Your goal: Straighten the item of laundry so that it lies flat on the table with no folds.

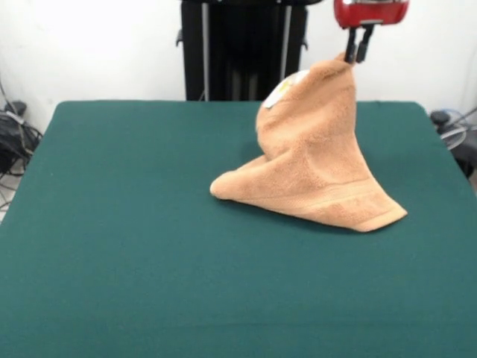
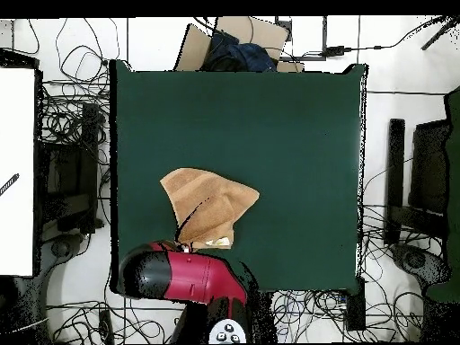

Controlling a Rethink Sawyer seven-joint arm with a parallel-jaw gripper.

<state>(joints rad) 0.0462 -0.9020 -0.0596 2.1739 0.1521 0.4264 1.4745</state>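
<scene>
Front view: my end effector (image 1: 355,55) is pinched together on the top corner of the towel (image 1: 317,160), which hangs as a tent, its lower edge resting on the green counter (image 1: 119,246). I judge the lift should carry sideways, dragging the cloth open before release.

Overhead view: the towel (image 2: 208,207) lies bunched near the counter (image 2: 296,126) edge by the arm (image 2: 184,277); folds remain.

Open green table (image 1: 119,246) on every side of the lifted towel (image 1: 313,171). Towel the only obstacle, standing as a tent under the hand (image 1: 356,52). Black pedestal (image 1: 242,48) close behind, narrowing passage there.
</scene>
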